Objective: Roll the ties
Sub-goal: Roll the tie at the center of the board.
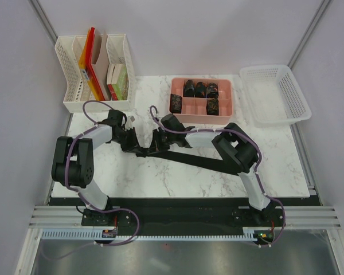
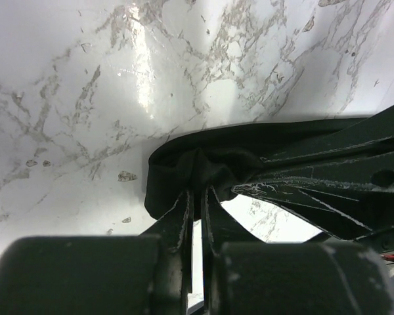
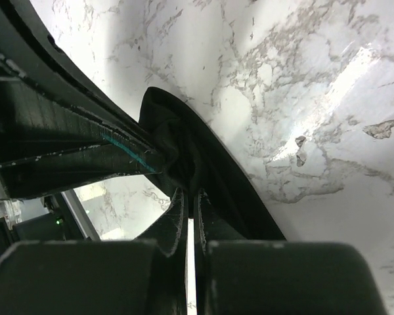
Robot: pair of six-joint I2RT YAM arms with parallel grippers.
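1. Unrolled tie [image 1: 202, 160] lies flat on the marble desk [image 1: 160, 179], a long dark strip. It runs from mid-desk toward the right, passing under the right arm.
2. Its left end is bunched and lifted a little where both pincers meet, just left of centre.
3. Left pincer [image 1: 136, 148]: fingers nearly together, pinching a fold of the tie's end. In the left wrist view the left pincer [image 2: 197, 194] has dark cloth [image 2: 177, 167] gathered right at its tips.
4. Right pincer [image 1: 155, 149]: fingers likewise narrow, clamped on the same bunched end from the other side. In the right wrist view the right pincer [image 3: 189, 197] grips a puckered fold of cloth [image 3: 184, 141].
5. The two pincers sit just beside each other, and each shows in the other's wrist camera.
6. Rolled ties [image 1: 200, 89]: five small dark coils sit in a pink tray [image 1: 202, 119] at the far edge of the desk, three in the back row and two in front.
7. White basket [image 1: 286, 114] stands right of the tray.
8. White file rack [image 1: 66, 69] at far left holds folders and boxes.
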